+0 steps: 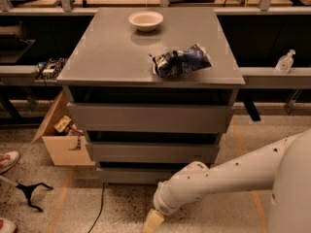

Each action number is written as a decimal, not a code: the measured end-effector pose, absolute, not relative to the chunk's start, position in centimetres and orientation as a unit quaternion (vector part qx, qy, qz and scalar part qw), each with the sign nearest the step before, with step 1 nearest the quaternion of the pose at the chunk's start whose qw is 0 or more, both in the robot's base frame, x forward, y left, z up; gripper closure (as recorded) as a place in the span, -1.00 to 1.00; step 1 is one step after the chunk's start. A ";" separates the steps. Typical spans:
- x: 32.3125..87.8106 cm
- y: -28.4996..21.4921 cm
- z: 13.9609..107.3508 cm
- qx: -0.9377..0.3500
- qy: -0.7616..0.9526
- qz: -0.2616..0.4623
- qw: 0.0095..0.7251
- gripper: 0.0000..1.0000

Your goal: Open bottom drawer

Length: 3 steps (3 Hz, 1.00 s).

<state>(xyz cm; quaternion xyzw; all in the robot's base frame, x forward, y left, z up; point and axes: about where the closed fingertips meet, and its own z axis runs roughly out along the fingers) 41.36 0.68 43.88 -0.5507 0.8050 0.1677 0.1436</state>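
A grey cabinet with three handleless drawers stands in the middle. The bottom drawer (130,174) is the shortest front, low near the floor, and looks shut. My white arm reaches in from the right, low in front of the cabinet. My gripper (152,222) is at the bottom edge of the view, just below and in front of the bottom drawer, its cream-coloured tip pointing down to the floor and partly cut off by the frame.
On the cabinet top (107,52) lie a white bowl (146,20) and a dark blue snack bag (181,60). An open cardboard box (60,137) stands left of the cabinet. A shoe (7,160) and a black stand (28,191) are on the floor at left. A sanitizer bottle (285,61) sits at right.
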 end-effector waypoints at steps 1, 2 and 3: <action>40.4 1.1 42.2 -0.545 0.807 0.183 0.135 -1.00; 40.5 1.1 42.3 -0.545 0.807 0.181 0.136 -1.00; 41.9 0.2 39.6 -0.536 0.805 0.195 0.163 -1.00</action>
